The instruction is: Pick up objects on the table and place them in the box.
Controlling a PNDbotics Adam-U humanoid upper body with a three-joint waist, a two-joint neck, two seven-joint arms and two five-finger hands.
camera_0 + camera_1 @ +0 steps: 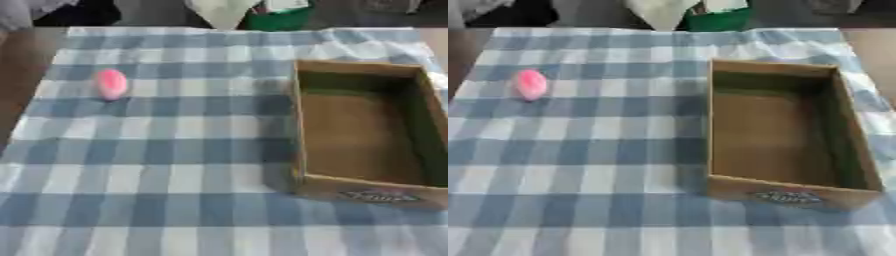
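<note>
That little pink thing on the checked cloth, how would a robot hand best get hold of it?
Probably from straight above, with fingers and thumb closing across the narrower middle of the pink object. It looks small, rounded and slightly taller than wide, and has open tablecloth all round it, so nothing blocks a hand coming down. It lies left of the cardboard box, so the left hand seems the nearer choice, though neither hand shows.

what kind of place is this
Probably a room set up for practice, not a real kitchen: a table under a blue checked cloth, an open cardboard box and one pink object on it.
</note>
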